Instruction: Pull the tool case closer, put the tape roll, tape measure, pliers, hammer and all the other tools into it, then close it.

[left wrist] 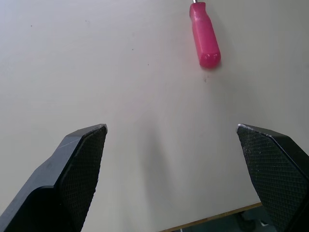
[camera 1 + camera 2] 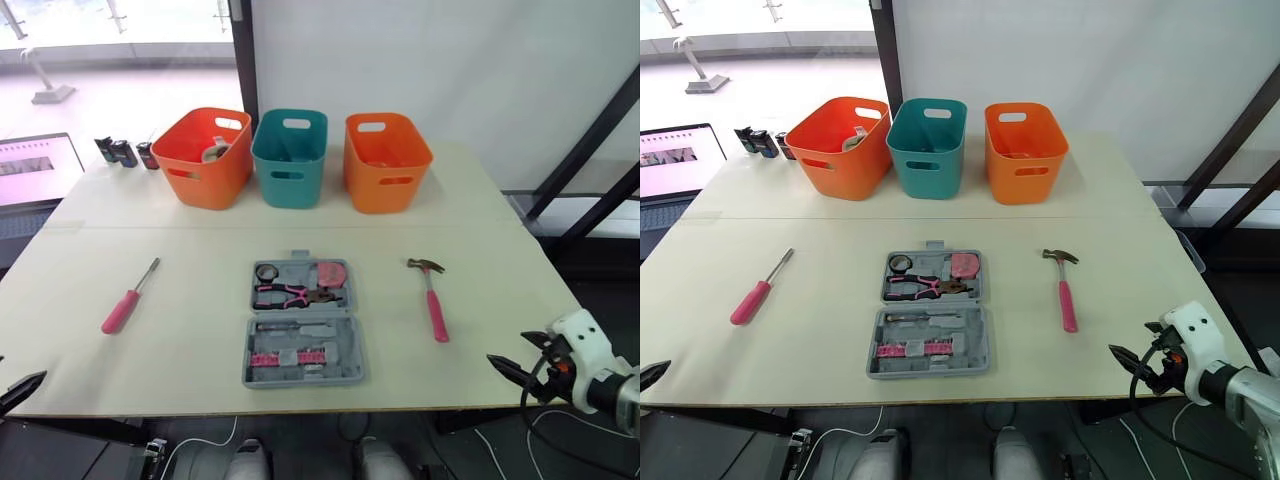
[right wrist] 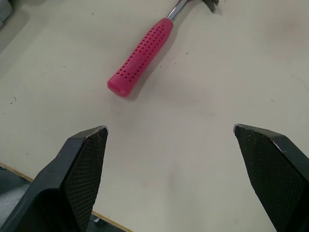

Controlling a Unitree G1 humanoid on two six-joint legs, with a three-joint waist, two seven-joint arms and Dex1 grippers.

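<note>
The grey tool case (image 2: 350,345) lies open at the table's middle. Its far half holds a tape roll (image 2: 268,271), a pink tape measure (image 2: 330,272) and pink-handled pliers (image 2: 295,294). A pink-handled hammer (image 2: 433,302) lies to the right of the case, and a pink screwdriver (image 2: 127,301) to its left. My right gripper (image 3: 170,128) hovers open over the table's front right corner, with the hammer's handle (image 3: 140,58) ahead of it. My left gripper (image 1: 171,128) is open over the front left edge, short of the screwdriver's handle (image 1: 204,36). Both hold nothing.
Three baskets stand in a row at the back: orange (image 2: 205,155), teal (image 2: 290,158), orange (image 2: 386,162). Small dark items (image 2: 125,152) sit at the back left by a screen (image 2: 35,165). The table's front edge runs just under both grippers.
</note>
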